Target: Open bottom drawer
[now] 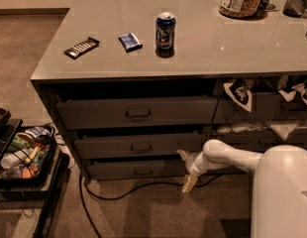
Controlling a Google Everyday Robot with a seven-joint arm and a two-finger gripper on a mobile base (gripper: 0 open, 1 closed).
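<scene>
The bottom drawer (114, 170) sits lowest in the left stack under the counter (208, 53), its front running left to right, its pull (142, 172) at centre; the gripper (185, 169) hangs at that front's right end, fingers spread one above the other, holding nothing; the pull lies leftward in view, so the reach likely runs along the front.

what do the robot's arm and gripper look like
The arm is smooth, rounded, glossy white, widening to a bulky white shell near the camera. The gripper, by the right end of the bottom drawer, has two tapered pale tan fingers. No markings or cables show on it.
</scene>
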